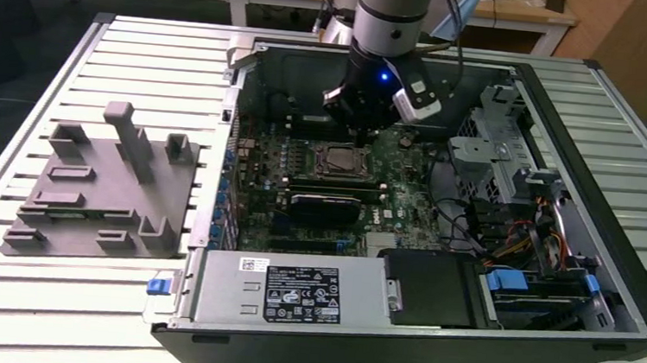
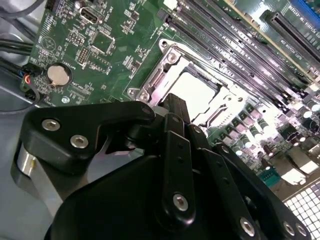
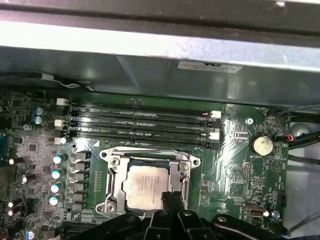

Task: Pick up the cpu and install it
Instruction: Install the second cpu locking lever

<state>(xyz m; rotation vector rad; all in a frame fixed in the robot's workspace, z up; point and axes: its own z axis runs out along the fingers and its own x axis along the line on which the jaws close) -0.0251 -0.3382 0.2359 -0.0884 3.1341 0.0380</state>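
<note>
The cpu (image 3: pixel 146 186) lies flat in the metal-framed socket (image 3: pixel 116 172) on the green motherboard (image 3: pixel 232 165), its silver top facing up; in the second wrist view the cpu (image 2: pixel 197 92) shows as a pale square inside the same socket (image 2: pixel 165 65). In the exterior view the cpu (image 1: pixel 341 159) sits near the middle of the board, inside the open computer case (image 1: pixel 593 281).

The gripper (image 3: pixel 171 197) hangs just over the near edge of the chip, its black fingertips (image 3: pixel 176 199) drawn close together with only a thin slit between them. They appear to pinch nothing, though I cannot tell whether the tips touch the chip's surface. In the second wrist view the gripper (image 2: pixel 172 107) comes to a narrow point at the socket's edge. In the exterior view the gripper (image 1: pixel 365 131) reaches down from the arm (image 1: pixel 392 13) into the case, just above the socket.

Beside the socket run the long black memory slots (image 3: pixel 140 125), and a round coin battery (image 3: pixel 261 145) sits further off on the board. Outside the case, toward the exterior view's left, a grey plastic fixture block (image 1: pixel 109 186) stands on the slatted white table (image 1: pixel 137 54), well apart from the gripper. At the front of the case lies the silver power supply (image 1: pixel 292 287).
</note>
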